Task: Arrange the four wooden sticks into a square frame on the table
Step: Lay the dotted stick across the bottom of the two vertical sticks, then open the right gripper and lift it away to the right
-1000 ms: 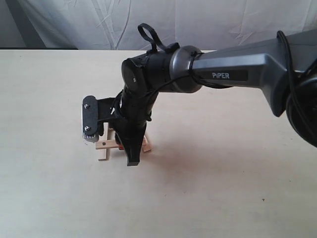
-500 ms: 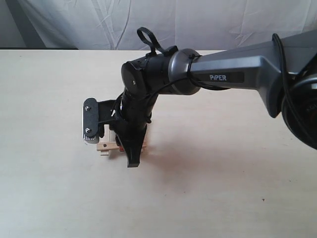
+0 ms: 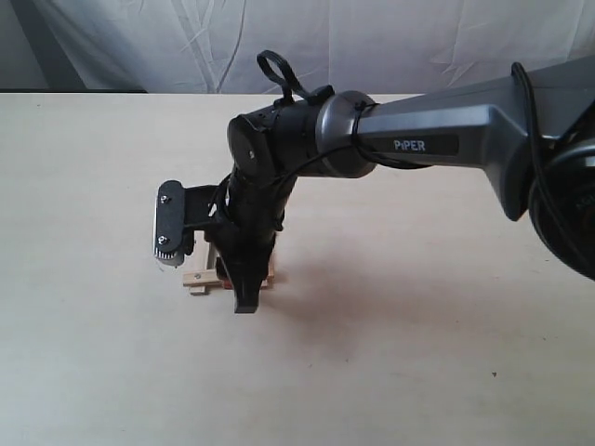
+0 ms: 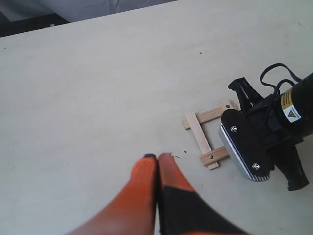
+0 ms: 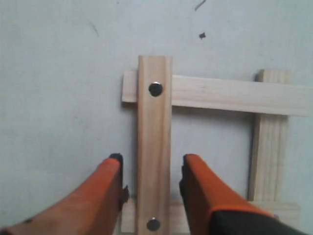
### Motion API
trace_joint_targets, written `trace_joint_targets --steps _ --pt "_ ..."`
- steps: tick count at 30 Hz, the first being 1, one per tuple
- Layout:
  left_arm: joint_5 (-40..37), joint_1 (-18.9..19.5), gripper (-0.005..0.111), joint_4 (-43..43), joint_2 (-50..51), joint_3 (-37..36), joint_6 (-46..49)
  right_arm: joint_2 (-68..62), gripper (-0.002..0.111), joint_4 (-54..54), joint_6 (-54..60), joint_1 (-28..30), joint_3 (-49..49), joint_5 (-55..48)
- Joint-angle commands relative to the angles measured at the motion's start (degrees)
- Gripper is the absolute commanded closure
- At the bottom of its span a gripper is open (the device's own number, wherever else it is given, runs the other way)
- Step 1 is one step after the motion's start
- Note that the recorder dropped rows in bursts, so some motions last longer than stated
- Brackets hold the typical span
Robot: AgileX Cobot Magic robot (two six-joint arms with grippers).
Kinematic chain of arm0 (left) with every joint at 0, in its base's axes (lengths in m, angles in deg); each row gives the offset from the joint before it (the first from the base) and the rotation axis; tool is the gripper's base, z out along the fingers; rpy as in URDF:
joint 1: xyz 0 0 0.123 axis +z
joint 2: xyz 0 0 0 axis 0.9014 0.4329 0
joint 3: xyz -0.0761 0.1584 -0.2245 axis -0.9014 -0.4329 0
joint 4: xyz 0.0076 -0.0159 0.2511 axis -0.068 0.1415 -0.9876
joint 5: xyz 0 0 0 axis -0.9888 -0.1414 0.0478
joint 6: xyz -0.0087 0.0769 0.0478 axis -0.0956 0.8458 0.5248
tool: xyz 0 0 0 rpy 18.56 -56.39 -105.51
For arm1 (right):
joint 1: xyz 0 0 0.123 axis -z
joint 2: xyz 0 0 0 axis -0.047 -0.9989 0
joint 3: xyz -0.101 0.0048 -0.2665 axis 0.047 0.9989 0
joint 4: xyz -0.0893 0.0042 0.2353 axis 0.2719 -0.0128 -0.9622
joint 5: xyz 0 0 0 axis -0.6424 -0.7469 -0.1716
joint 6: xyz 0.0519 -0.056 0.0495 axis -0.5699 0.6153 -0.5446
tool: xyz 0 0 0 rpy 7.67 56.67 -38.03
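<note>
The four wooden sticks lie as a square frame (image 5: pixel 230 95) on the table (image 3: pixel 418 372), ends overlapping. My right gripper (image 5: pixel 152 164) points down over one side stick (image 5: pixel 154 122), a strip with a dark dot near each end. It is open, one orange finger on each side of the stick with a gap on both sides. In the exterior view the right gripper (image 3: pixel 238 286) hides most of the frame (image 3: pixel 198 279). My left gripper (image 4: pixel 157 157) is shut and empty, hanging above bare table a short way from the frame (image 4: pixel 199 134).
The right arm (image 3: pixel 418 139) reaches across from the right edge of the exterior view to the left of the middle. Its wrist camera (image 4: pixel 244 149) sticks out beside the frame. White cloth hangs behind the far table edge (image 3: pixel 112 92).
The right arm has not shifted sideways, but its gripper sits a touch lower over the frame. The sticks stay as a square.
</note>
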Motion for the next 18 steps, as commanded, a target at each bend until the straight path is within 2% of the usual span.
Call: trace_joint_targets --steps 1,5,10,18 --pt "0.8 0.1 0.107 0.4 -0.4 -0.1 0.1 1.2 0.063 0.2 -2.5 0.0 -0.3 0.5" --pt "0.8 0.1 0.107 0.4 -0.4 -0.1 0.1 4.0 0.076 0.2 -7.6 0.0 -0.3 0.5" --pt "0.8 0.1 0.107 0.3 -0.4 -0.1 0.1 7.4 0.107 0.2 -15.9 0.1 -0.3 0.2" --pt "0.4 0.1 0.107 -0.8 -1.7 -0.1 0.1 8.6 0.109 -2.6 -32.0 2.9 -0.3 -5.1"
